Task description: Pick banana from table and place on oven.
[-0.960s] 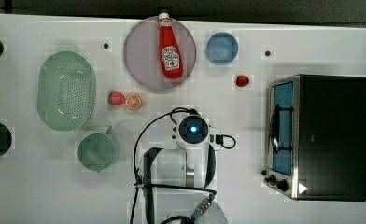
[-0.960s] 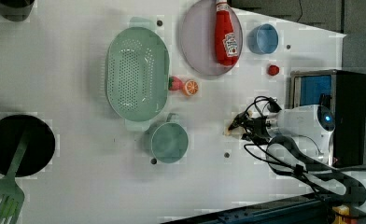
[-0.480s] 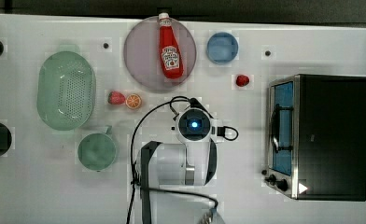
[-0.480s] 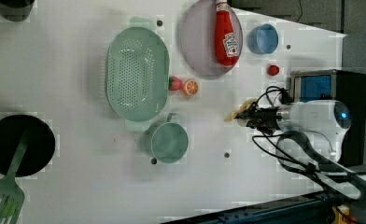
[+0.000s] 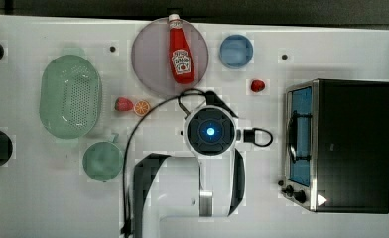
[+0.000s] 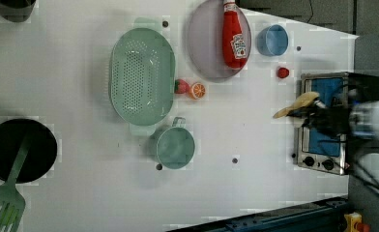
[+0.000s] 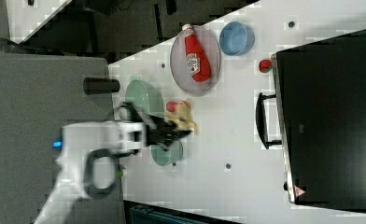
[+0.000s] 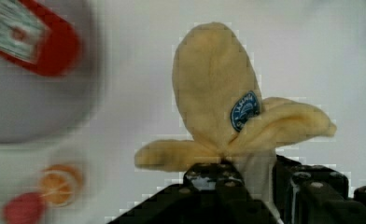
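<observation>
Gripper (image 8: 249, 175) clamps the banana (image 8: 218, 93) by its whitish core, lower centre of the wrist view; flaps splay outward. Looks soft, light and floppy, so the core is the best hold. Banana is airborne, off the table (image 6: 81, 193). Further off, oven (image 6: 323, 121) at the left view's right.

Banana (image 8: 228, 116): soft matt plush-like cloth, pale yellow flaps, small glossy blue sticker.
Hand (image 8: 246, 184): black matt plastic, visible screws.
Bench (image 5: 43, 198): white, smooth, matt.
Oven (image 5: 349, 146): black matt casing, brushed silver metal front frame, blue-tinted glossy glass door.
Ketchup bottle (image 5: 181, 52): glossy red plastic.
Colander (image 5: 71, 96): pale green perforated plastic.
</observation>
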Controlling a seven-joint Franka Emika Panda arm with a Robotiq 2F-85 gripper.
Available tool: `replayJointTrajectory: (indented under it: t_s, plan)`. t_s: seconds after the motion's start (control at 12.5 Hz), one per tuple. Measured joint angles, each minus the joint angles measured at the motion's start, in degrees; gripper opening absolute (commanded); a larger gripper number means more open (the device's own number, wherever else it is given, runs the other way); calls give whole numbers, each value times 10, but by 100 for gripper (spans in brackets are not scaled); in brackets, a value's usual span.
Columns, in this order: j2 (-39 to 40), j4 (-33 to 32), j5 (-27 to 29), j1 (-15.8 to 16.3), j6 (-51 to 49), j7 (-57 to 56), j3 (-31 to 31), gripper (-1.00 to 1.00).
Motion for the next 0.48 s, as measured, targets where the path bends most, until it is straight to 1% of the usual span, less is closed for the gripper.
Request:
replayJointTrajectory:
  t_s: [0.16, 0.32, 0.48]
  plan:
    - [-31, 81, 13, 6, -89, 0, -9, -50]
    - [-46, 153, 20, 0, -140, 0, -19, -50]
    - [-53, 185, 16, 0, -162, -20, -50, -50]
